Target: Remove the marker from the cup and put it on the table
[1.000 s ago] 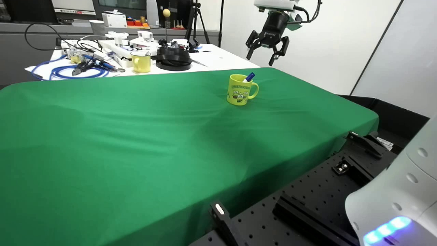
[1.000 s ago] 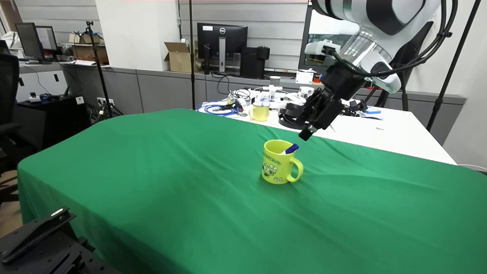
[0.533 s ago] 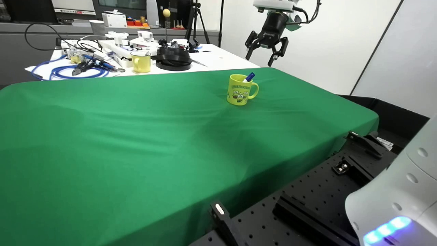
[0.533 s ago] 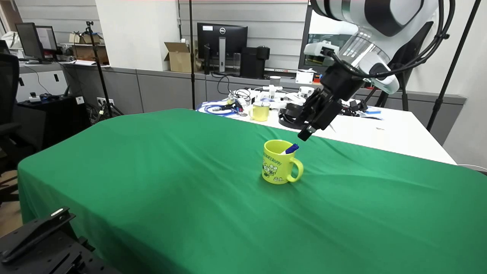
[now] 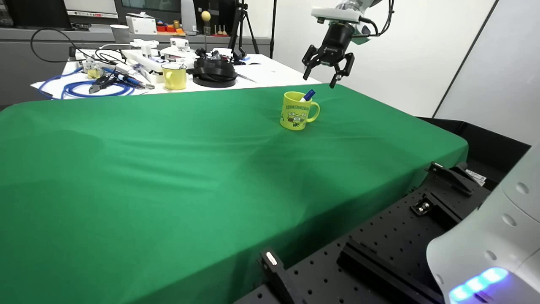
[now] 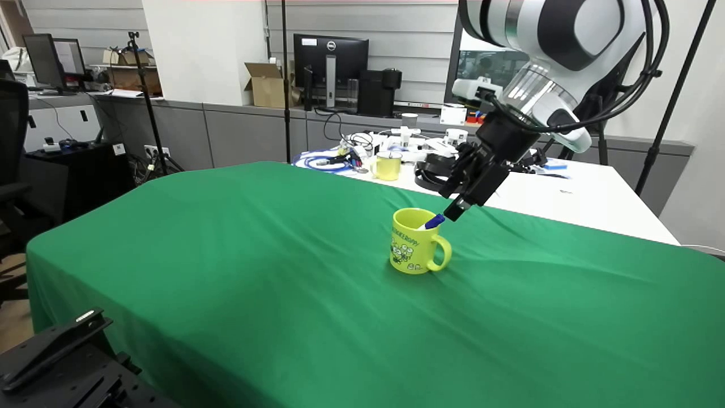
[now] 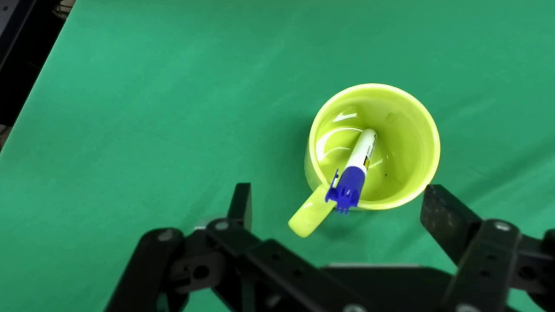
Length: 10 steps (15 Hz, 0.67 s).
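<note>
The yellow cup (image 5: 292, 113) stands upright on the green-covered table (image 5: 168, 169), and it also shows in an exterior view (image 6: 409, 245) and in the wrist view (image 7: 409, 143). The marker (image 7: 363, 149), white with a dark blue cap, leans inside it, cap end up over the rim beside the handle. The cap shows in both exterior views, the marker (image 5: 308, 95) and again the marker (image 6: 434, 221). My gripper (image 7: 336, 192) is open and empty. In both exterior views the gripper (image 5: 319, 81) hangs above and behind the cup, tilted. In the wrist view the marker's cap appears between the fingertips.
A white table (image 5: 274, 74) behind holds cables, a paler yellow cup (image 5: 174, 77) and black round gear (image 5: 214, 72). A black perforated platform (image 5: 371, 236) runs along the green table's near edge. A white robot part (image 5: 485, 249) stands at the right.
My gripper has moved down a little toward the cup and the marker, mostly in the last half second. It stays open. The cup and marker have not moved.
</note>
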Each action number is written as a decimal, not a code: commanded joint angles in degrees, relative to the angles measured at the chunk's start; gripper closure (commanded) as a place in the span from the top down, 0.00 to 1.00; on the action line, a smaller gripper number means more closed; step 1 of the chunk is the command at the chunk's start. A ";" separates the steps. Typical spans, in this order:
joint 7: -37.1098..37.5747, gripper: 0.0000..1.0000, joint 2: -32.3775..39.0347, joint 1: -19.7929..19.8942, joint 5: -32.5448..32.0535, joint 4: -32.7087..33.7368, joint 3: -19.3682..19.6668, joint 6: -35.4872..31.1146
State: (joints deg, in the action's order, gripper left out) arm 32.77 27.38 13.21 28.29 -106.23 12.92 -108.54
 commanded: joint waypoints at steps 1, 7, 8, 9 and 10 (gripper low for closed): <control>-0.02 1.00 1.81 0.77 1.31 1.87 -0.58 0.17; -1.48 1.00 1.32 0.81 3.87 -0.99 -1.14 -5.42; -1.69 1.00 1.28 0.77 4.12 -1.33 -1.20 -5.88; -1.77 1.00 1.23 0.69 4.10 -1.63 -1.18 -6.24; -1.76 1.00 1.16 0.61 4.05 -2.02 -1.13 -6.52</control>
State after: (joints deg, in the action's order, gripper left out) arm 31.45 29.03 13.27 30.95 -107.06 12.35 -113.91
